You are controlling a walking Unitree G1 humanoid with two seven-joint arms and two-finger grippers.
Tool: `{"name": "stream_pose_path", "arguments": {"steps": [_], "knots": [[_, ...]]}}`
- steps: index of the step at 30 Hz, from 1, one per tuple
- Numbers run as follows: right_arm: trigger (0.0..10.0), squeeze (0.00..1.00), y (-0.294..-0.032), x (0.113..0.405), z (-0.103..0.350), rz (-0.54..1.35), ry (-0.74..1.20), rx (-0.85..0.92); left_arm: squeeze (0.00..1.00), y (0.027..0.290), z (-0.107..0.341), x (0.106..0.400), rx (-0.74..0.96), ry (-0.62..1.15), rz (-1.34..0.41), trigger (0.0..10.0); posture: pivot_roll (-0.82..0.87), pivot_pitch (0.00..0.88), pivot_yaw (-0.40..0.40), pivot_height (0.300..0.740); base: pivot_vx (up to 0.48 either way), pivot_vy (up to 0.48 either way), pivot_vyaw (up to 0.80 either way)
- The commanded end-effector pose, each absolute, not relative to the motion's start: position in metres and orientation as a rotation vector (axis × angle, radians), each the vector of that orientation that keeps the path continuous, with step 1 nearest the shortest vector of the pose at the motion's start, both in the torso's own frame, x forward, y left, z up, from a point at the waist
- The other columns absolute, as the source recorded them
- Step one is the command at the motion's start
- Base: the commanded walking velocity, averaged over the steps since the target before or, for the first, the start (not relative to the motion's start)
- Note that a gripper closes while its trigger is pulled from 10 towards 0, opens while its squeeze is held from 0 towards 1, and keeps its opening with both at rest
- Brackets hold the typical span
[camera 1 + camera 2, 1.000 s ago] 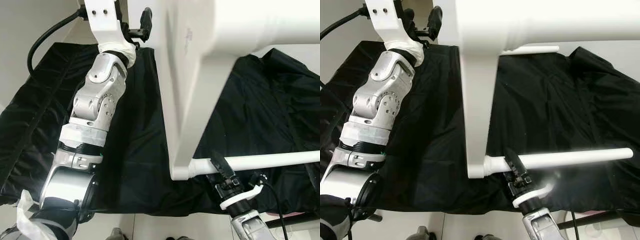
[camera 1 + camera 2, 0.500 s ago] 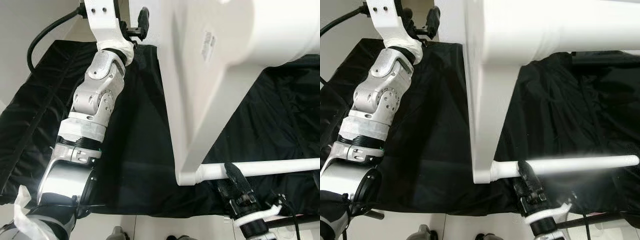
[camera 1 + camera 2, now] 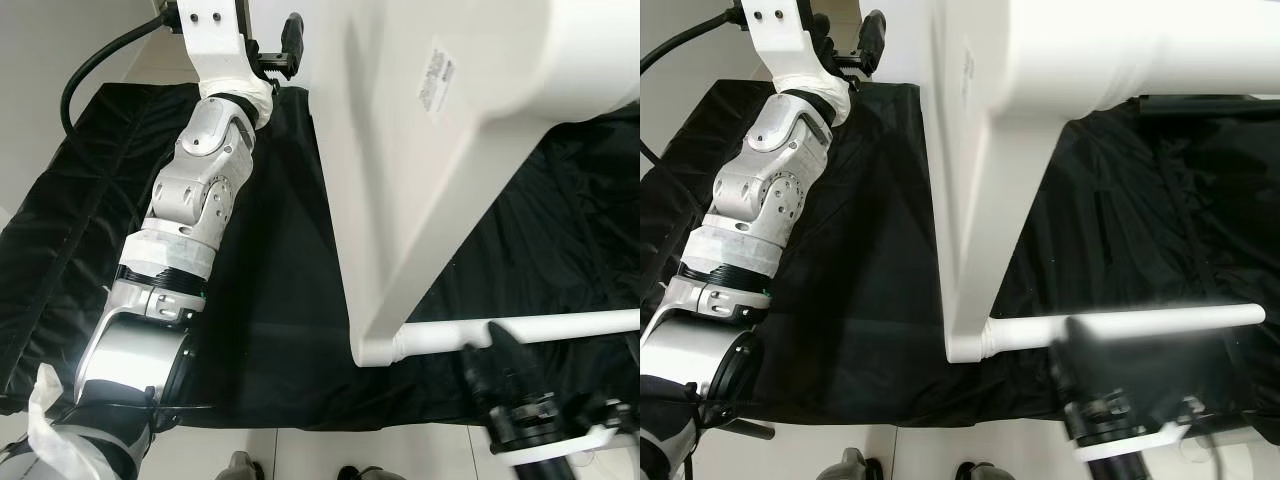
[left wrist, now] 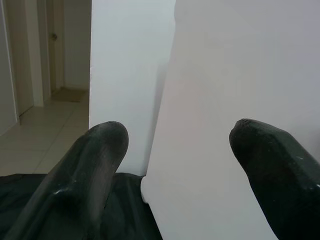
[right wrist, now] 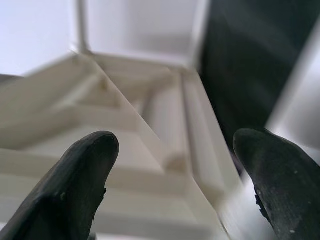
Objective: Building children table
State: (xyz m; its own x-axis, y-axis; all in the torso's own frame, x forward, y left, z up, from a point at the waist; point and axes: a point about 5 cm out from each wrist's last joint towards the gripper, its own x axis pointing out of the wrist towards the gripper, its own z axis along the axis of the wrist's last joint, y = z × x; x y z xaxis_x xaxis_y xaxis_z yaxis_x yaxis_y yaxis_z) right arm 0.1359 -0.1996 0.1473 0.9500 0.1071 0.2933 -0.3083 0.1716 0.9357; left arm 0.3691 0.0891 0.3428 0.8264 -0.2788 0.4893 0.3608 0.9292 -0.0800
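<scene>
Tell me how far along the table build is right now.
Done: at least two legs are on, one leg sticking out of the white table corner, which lies tipped on the black cloth, plus a big near one. In hand: the left gripper, jaws open, sits at the tabletop's far edge; the right gripper, open too, is just under the thin leg, not gripping. Left: other legs can't be judged, and standing it upright.

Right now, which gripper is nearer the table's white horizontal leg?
Right. The right gripper sits just below the horizontal leg; the left gripper is up by the tabletop's far edge.
</scene>
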Motion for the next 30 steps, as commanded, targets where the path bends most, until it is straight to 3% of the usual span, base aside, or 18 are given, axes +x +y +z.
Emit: {"name": "stream_pose_path", "arguments": {"steps": [1, 9, 24, 30], "knots": [[10.0, 0.0, -0.204, 0.135, 0.151, 0.296, -0.198, 1.35, 0.0, 0.073, 0.342, 0.362, -0.077, -0.519, -0.647, 10.0, -0.1, 0.148, 0.034, 0.74, 0.0, 0.0, 0.0], [10.0, 0.0, -0.225, 0.183, 0.178, 0.194, -0.273, 1.008, 0.0, 0.079, 0.331, 0.363, -0.046, -0.492, -0.638, 10.0, -0.09, 0.153, 0.03, 0.74, 0.0, 0.0, 0.0], [10.0, 0.0, -0.225, 0.246, 0.201, 0.003, -0.296, 0.622, 0.0, 0.11, 0.292, 0.36, 0.0, -0.392, -0.557, 10.0, -0.05, 0.163, 0.007, 0.74, 0.0, 0.0, 0.0], [10.0, 0.0, -0.224, 0.253, 0.204, -0.042, -0.307, 0.575, 0.0, 0.117, 0.286, 0.358, 0.006, -0.372, -0.532, 10.0, -0.05, 0.163, 0.007, 0.74, 0.0, 0.0, 0.0]]}}
